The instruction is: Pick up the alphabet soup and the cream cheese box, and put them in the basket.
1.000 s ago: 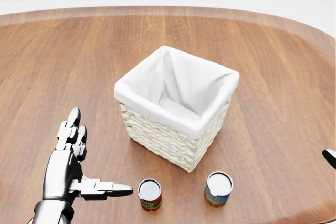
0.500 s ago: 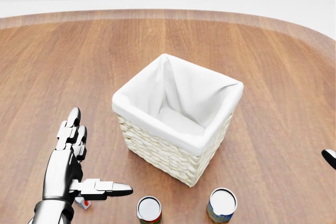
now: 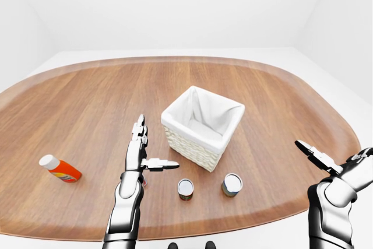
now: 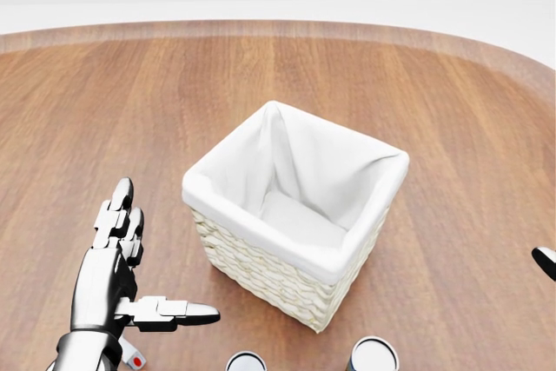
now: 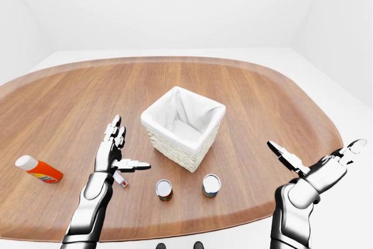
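Wooden table (image 3: pixel 70 103) beneath me; my left hand (image 3: pixel 139 154) and right hand (image 5: pixel 317 170) hover spread, empty. Sweeping low could topple either can (image 3: pixel 185 188) beside the basket (image 3: pixel 203 125).

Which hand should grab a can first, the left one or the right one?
Probably the left hand. It hovers open just left of the red can, while the right hand hangs over the table's right part, farther from both cans.

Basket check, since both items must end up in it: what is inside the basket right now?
The basket holds only its white cloth liner; the bottom showing in the head view is bare. The near inner walls are hidden behind the rim, so a small part of the inside cannot be seen.
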Motion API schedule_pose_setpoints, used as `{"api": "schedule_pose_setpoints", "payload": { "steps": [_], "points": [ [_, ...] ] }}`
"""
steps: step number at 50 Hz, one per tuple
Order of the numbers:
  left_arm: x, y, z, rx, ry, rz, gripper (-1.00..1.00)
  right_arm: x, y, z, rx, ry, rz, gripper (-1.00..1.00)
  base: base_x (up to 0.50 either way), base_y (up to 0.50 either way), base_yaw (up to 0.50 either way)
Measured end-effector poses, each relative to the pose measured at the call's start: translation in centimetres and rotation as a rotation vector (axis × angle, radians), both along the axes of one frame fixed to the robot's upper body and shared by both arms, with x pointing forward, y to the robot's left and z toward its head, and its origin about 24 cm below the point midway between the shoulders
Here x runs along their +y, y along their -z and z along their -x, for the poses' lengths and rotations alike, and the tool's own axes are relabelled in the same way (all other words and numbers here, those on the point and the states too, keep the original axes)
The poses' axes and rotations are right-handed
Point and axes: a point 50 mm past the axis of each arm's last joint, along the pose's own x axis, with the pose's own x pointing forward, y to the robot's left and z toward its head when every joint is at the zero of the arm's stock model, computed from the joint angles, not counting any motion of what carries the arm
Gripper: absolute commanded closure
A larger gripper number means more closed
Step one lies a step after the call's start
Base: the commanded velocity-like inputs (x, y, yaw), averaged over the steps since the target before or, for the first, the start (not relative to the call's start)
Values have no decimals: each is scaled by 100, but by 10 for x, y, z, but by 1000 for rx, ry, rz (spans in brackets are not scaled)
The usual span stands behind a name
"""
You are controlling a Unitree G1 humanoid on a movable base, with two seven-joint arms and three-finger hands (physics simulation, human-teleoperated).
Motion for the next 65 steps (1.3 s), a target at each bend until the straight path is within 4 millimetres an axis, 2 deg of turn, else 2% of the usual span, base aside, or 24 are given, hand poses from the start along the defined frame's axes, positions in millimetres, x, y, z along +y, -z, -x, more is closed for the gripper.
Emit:
{"api": "schedule_pose_setpoints", "payload": {
  "steps": [65],
  "points": [
    [0, 1, 0, 3, 1, -2, -100, 0, 1, 0, 4, -1, 1, -100, 11, 0, 0]
  ]
}}
